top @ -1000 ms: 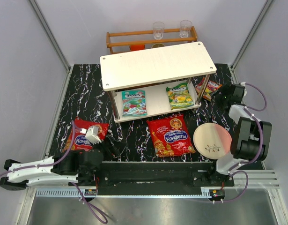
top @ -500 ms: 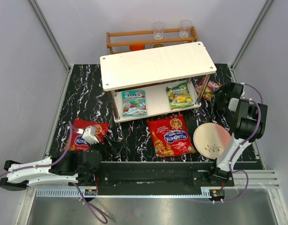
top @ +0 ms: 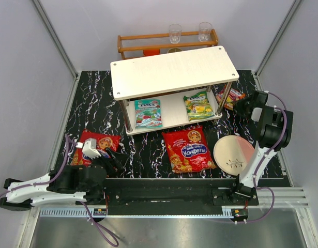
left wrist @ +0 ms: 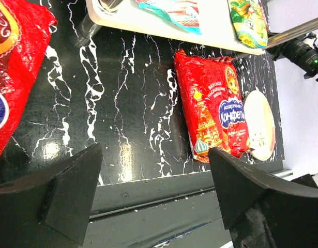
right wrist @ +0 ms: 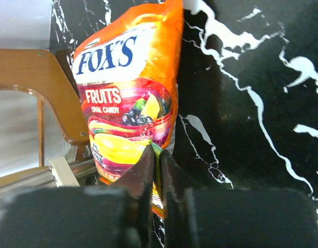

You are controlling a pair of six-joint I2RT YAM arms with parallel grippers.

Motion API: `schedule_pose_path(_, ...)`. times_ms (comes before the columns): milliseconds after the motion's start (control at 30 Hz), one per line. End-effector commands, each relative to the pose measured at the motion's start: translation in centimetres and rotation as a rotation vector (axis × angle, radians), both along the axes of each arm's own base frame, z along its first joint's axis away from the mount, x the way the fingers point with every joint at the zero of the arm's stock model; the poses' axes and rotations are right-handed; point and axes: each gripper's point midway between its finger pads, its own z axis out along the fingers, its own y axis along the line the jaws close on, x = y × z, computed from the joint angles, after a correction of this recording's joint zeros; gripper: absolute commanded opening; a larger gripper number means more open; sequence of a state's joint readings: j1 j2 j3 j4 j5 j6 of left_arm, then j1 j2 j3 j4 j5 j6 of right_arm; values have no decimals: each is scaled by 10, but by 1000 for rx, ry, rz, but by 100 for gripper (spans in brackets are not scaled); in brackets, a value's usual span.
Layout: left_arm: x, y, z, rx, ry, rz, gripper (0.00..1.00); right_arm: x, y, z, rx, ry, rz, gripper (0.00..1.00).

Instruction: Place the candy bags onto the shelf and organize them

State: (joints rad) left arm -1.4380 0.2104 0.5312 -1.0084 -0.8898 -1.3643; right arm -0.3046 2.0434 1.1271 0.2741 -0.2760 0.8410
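Observation:
The white shelf (top: 174, 70) stands at the back middle, with a teal candy bag (top: 148, 113) and a green-yellow one (top: 199, 105) lying on its lower board. A red-orange candy bag (top: 228, 96) lies on the table by the shelf's right post; my right gripper (right wrist: 157, 155) is shut on the near edge of this bag (right wrist: 127, 88). One large red bag (top: 188, 150) lies in front of the shelf. Another (top: 96, 147) lies at the left, partly under my left gripper (top: 109, 163). That gripper (left wrist: 154, 175) is open and empty, well above the table.
A round pink-and-cream plate (top: 234, 153) sits right of the middle red bag. A brown wooden rack (top: 166, 41) holding two glasses stands behind the shelf. The black rail (top: 164, 188) runs along the near edge, and grey walls close in both sides.
My right gripper has closed on the red-orange bag's edge. The left arm has drawn back and leftward, covering more of the left red bag's label; its jaws stayed open.

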Motion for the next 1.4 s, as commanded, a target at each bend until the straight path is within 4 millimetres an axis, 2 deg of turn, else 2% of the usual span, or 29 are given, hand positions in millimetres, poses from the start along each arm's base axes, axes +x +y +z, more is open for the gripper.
schedule_pose_path(0, 5, 15, 16, -18, -24, 52, 86, 1, -1, 21, -20, -55, 15, 0)
schedule_pose_path(33, 6, 16, 16, -17, -27, 51, 86, -1, -2, 38, -34, -72, 6, 0)
schedule_pose_path(100, 6, 18, 16, -14, -28, 52, 87, -9, -7, 55, -59, -77, -9, 0)
schedule_pose_path(133, 5, 18, 16, -13, -27, 51, 87, -16, -8, 79, -77, -101, -18, 0)
schedule_pose_path(167, 5, 20, 16, -17, -28, 52, 87, -25, -10, 83, -108, -93, -31, 0)
schedule_pose_path(200, 5, 21, 16, -19, -28, 53, 87, -33, -11, 113, -141, -137, -36, 0)
schedule_pose_path(267, 5, 23, 18, -38, -32, 55, 87, -54, -9, 117, -178, -84, -31, 0)
schedule_pose_path(300, 6, 23, 19, -42, -34, 58, 87, -64, -8, 141, -206, -117, -34, 0)
schedule_pose_path(367, 6, 25, 23, -50, -42, 62, 87, -93, -5, 134, -225, -37, -37, 0)
schedule_pose_path(400, 7, 25, 24, -50, -45, 64, 87, -106, -3, 153, -245, -69, -46, 0)
schedule_pose_path(467, 8, 26, 29, -40, -59, 66, 87, -130, 3, 150, -257, -9, -32, 0)
schedule_pose_path(500, 9, 27, 31, -33, -66, 69, 87, -141, 6, 163, -269, -28, -34, 0)
schedule_pose_path(567, 11, 31, 38, -20, -83, 78, 88, -165, 14, 158, -264, 15, -9, 0)
schedule_pose_path(600, 12, 33, 40, -15, -90, 78, 88, -178, 20, 163, -264, 17, 2, 0)
schedule_pose_path(667, 13, 34, 45, -17, -101, 84, 88, -194, 28, 163, -268, 31, 35, 0)
schedule_pose_path(700, 13, 34, 45, -10, -107, 83, 88, -203, 32, 170, -277, 16, 43, 0)
schedule_pose_path(767, 13, 31, 46, -9, -112, 73, 88, -221, 40, 164, -279, 47, 78, 0)
schedule_pose_path(800, 13, 30, 47, 9, -120, 60, 88, -233, 46, 165, -276, 61, 96, 0)
schedule_pose_path(900, 11, 24, 45, 42, -109, 39, 88, -254, 61, 168, -261, 80, 164, 0)
schedule_pose_path(1000, 10, 16, 38, 75, -89, 27, 88, -269, 79, 166, -260, 87, 230, 0)
schedule_pose_path(1100, 9, 3, 31, 89, -82, 3, 88, -277, 106, 154, -285, 107, 308, 0)
schedule_pose_path(1133, 8, -5, 30, 75, -81, -11, 88, -280, 125, 152, -307, 110, 357, 0)
schedule_pose_path(1233, 7, -16, 30, 78, -88, -42, 88, -280, 145, 156, -332, 100, 365, 0)
schedule_pose_path(1367, 7, -19, 31, 96, -87, -53, 88, -287, 187, 168, -309, 26, 485, 0)
